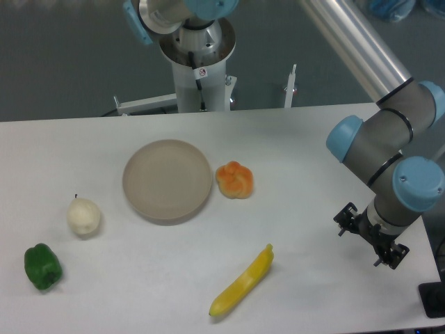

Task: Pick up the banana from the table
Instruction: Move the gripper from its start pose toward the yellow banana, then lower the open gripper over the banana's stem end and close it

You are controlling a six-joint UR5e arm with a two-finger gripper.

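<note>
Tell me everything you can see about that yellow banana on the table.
The banana is slim, nearly straight and bright yellow, with a smooth, glossy, plastic-like skin. It lies flat on the white table near the front edge, set diagonally: its stem end points up and right, its blunter end down and left. Nothing touches it but the table. The plate and the orange object sit apart behind it, and the gripper is off to its right, well clear.
</note>
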